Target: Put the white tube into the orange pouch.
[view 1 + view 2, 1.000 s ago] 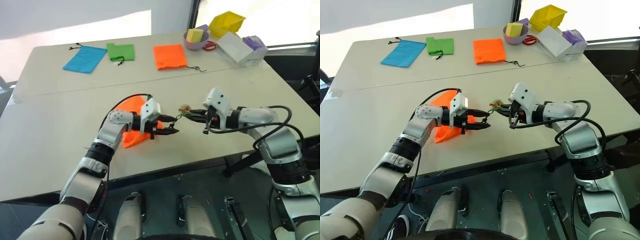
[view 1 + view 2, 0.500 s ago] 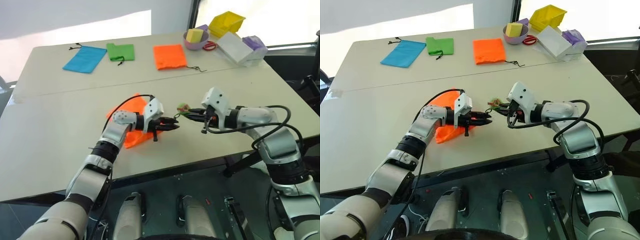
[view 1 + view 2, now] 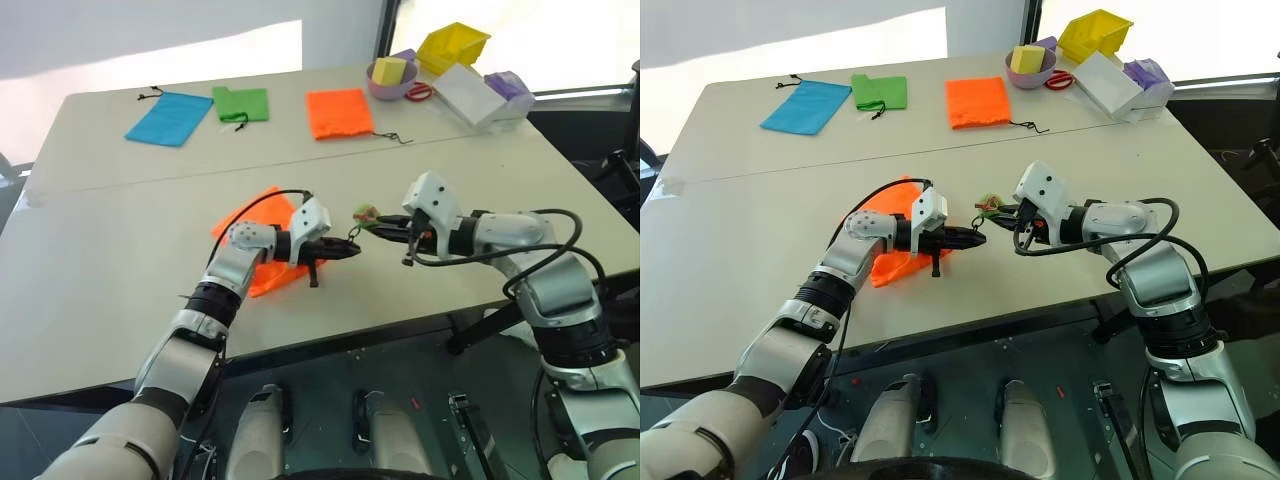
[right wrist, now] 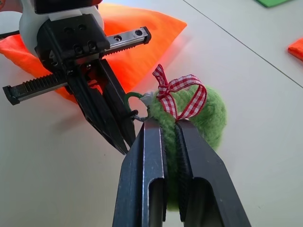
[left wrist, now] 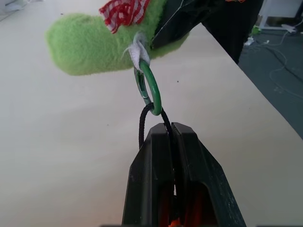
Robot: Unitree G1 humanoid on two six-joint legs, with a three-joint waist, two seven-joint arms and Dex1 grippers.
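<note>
**Left tool clamps the cord**

Since a second ago the left tool [image 5: 173, 130] has pressed together, pinching the dark cord [image 5: 142, 124] below its green ring [image 5: 150, 87]. Facing it, the right tool [image 4: 165, 127] is clamped on the fuzzy green ball [image 4: 208, 116]. Behind the left tool, the orange pouch [image 3: 262, 275] lies on the bench [image 3: 100, 270].

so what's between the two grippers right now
In the left wrist view, the green ring and a short stretch of dark cord join the left gripper to the fuzzy green ball in the right gripper.
</note>
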